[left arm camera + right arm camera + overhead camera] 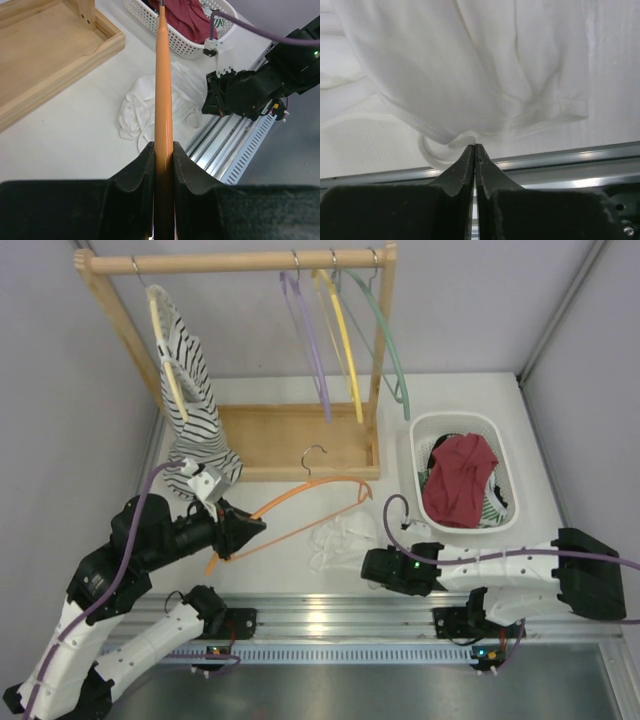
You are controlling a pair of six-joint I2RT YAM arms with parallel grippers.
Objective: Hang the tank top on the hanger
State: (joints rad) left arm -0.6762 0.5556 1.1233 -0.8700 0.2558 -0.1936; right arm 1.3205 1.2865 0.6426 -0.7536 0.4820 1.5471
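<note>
**Background stuff on the tabletop (545, 455)**

Wooden rack (300, 440) at the back, with a striped top (195, 405) hanging at its left end. Purple hanger (308, 350), yellow hanger (343, 350) and green hanger (388, 350) are bunched at the right end. White basket (413, 455) off to the right, dark red garment (458, 480) heaped inside.

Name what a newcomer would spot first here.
The orange hanger slants across mid-table, clamped in the left gripper. Just right of it a crumpled white tank top lies on the table, with the right gripper pinched shut on its hem. Behind, a wooden rack carries a striped top, and a basket at right holds a dark red garment.
</note>
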